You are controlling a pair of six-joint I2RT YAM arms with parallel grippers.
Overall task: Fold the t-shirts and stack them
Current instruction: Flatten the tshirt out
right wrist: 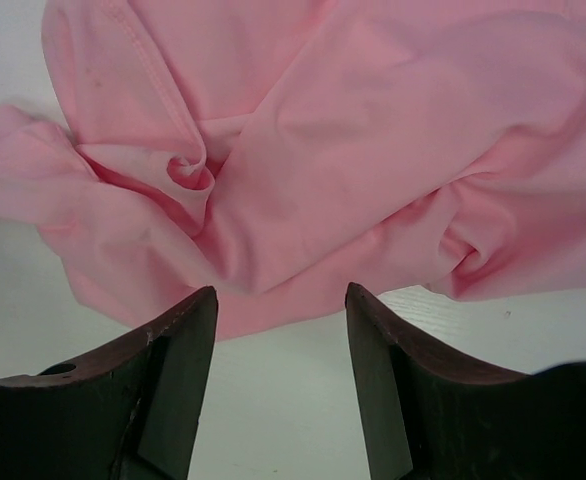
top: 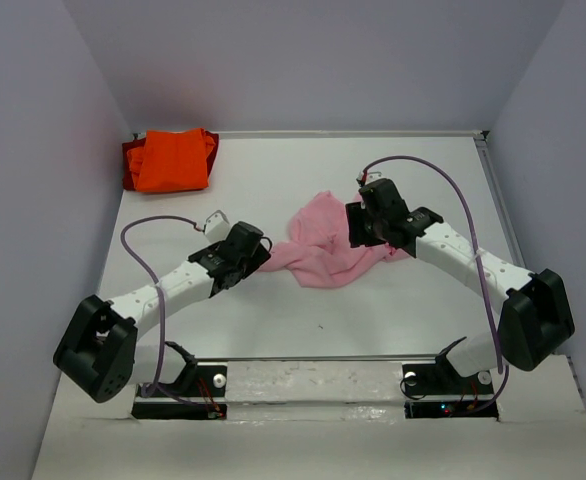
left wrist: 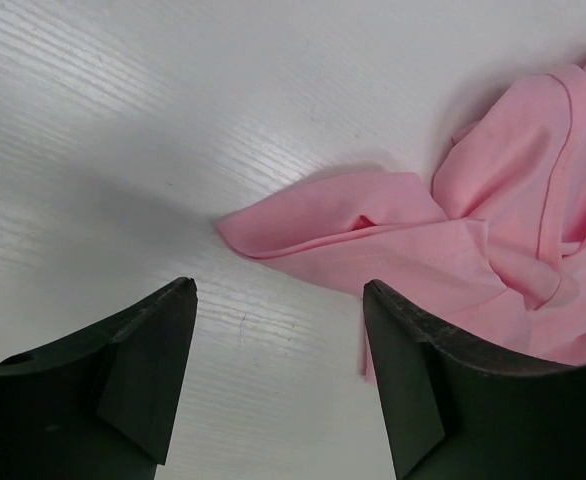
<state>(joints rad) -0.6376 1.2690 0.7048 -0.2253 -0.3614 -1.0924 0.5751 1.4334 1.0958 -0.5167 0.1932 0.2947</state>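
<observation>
The crumpled light pink cloth t-shirt [top: 325, 250] lies unfolded on the white worktop [top: 373, 310]; folded orange t-shirts [top: 173, 160] sit in the far left corner. The left tool [left wrist: 278, 295] and right tool [right wrist: 281, 295], the first wide open, the second partly open, both empty, flank the pink garment, apparently to spread it.

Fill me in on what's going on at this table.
Two robot arms are working on a crumpled pink shirt in the middle of the table. The left gripper is open just short of the shirt's left tip. The right gripper is open at its right side. Neither holds cloth. The orange shirts sit piled at the far left corner.
</observation>
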